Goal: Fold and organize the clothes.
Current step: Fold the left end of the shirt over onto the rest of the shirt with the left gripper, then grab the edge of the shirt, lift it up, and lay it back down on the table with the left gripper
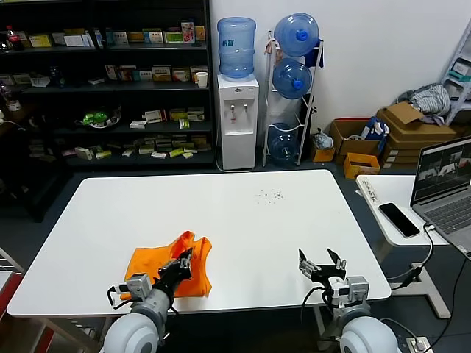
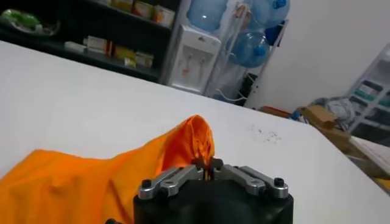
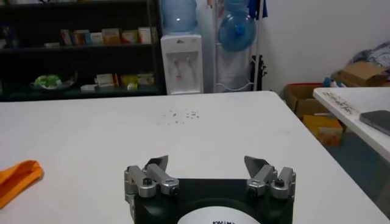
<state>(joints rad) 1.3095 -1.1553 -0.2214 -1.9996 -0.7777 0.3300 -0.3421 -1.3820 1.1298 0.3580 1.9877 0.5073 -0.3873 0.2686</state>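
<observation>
The orange T-shirt (image 1: 151,266) lies crumpled on the white table (image 1: 243,213) near its front left edge. My left gripper (image 1: 185,259) is shut on a raised fold of the shirt at its right side; in the left wrist view the gripper (image 2: 208,167) pinches the orange cloth (image 2: 91,182), which rises to a peak just beyond it. No lettering shows on the shirt. My right gripper (image 1: 321,262) is open and empty above the table's front right; in the right wrist view (image 3: 208,164) its jaws stand wide apart. An edge of the shirt (image 3: 17,178) shows there.
Small dark specks (image 1: 269,195) lie on the table's far part. A side table (image 1: 397,213) at the right holds a phone (image 1: 399,219) and a laptop (image 1: 446,187). Shelves (image 1: 110,81), a water dispenser (image 1: 238,110) and cardboard boxes (image 1: 412,132) stand behind.
</observation>
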